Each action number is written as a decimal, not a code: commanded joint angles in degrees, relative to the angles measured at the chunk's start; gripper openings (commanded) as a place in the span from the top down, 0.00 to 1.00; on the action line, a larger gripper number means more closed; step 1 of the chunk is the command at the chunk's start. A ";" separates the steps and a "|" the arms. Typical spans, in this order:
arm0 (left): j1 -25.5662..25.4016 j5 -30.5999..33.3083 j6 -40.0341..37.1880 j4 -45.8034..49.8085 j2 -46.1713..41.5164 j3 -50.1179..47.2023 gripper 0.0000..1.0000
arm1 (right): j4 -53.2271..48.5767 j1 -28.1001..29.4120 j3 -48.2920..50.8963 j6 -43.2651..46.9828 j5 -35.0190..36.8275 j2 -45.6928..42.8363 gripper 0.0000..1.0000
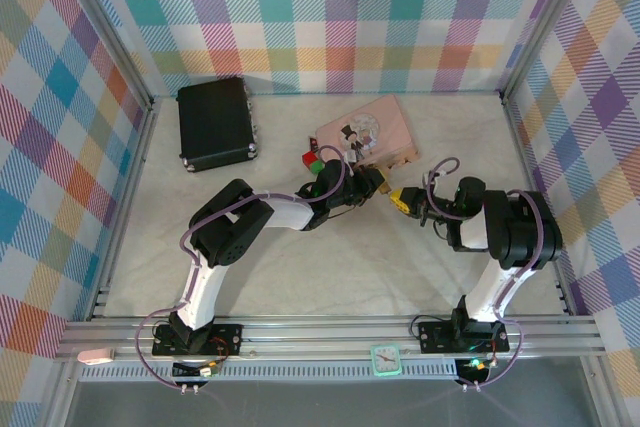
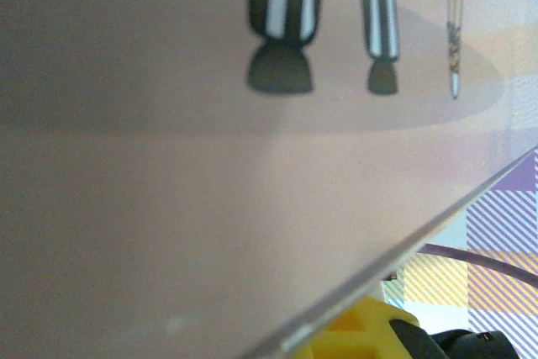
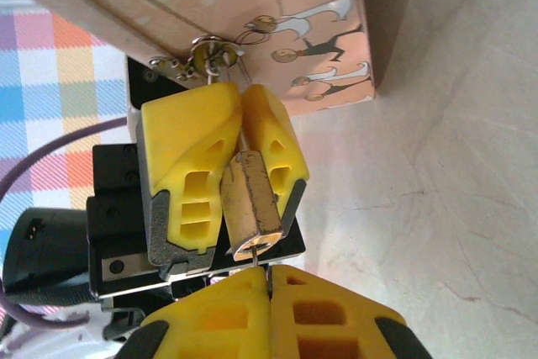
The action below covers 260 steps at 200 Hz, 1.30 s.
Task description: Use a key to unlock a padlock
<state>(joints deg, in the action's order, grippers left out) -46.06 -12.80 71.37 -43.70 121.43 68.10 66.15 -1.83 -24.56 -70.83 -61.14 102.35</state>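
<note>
Left gripper [image 3: 242,102]: clamped on the padlock [image 3: 250,208], fingertips close up to the pink box [image 3: 277,6].
Padlock: brass body between the left fingers; shackle hooked through the box's hasp [image 3: 208,52], just past those fingertips.
Right gripper [image 3: 269,287]: fingers pressed together, pinching the key [image 3: 262,266].
Key: thin sliver running from the right fingertips into the padlock's near end.

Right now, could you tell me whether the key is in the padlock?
Apparently in: the key runs from the shut right gripper into the end of the padlock.
</note>
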 commanded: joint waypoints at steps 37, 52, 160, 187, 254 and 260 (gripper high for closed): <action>-3.77 -11.68 5.71 -2.65 -2.87 -0.38 1.00 | -3.40 -0.31 -6.83 13.75 -2.02 0.34 1.00; -3.82 -11.98 5.84 -2.87 -2.79 -0.11 1.00 | -6.48 -0.28 -7.27 15.74 -2.07 -0.20 1.00; -4.44 -11.43 4.05 -2.68 -3.87 -1.56 1.00 | -4.81 -0.34 -2.69 -2.79 12.04 -2.40 1.00; -4.45 -10.03 4.02 -2.64 -3.75 -1.11 1.00 | -4.49 2.06 -0.39 -4.83 17.29 -4.01 1.00; -5.52 -5.12 5.80 -3.37 -3.89 -0.96 1.00 | -7.00 9.06 2.69 -5.49 31.08 -9.34 1.00; -5.65 -5.20 6.24 -3.74 -3.77 -0.86 1.00 | -6.76 9.20 2.59 -4.86 31.21 -9.36 1.00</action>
<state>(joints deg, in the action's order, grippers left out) -46.02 -9.54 73.30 -43.29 120.57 67.20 59.79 5.19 -21.26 -76.31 -42.41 93.54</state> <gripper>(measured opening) 0.108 0.047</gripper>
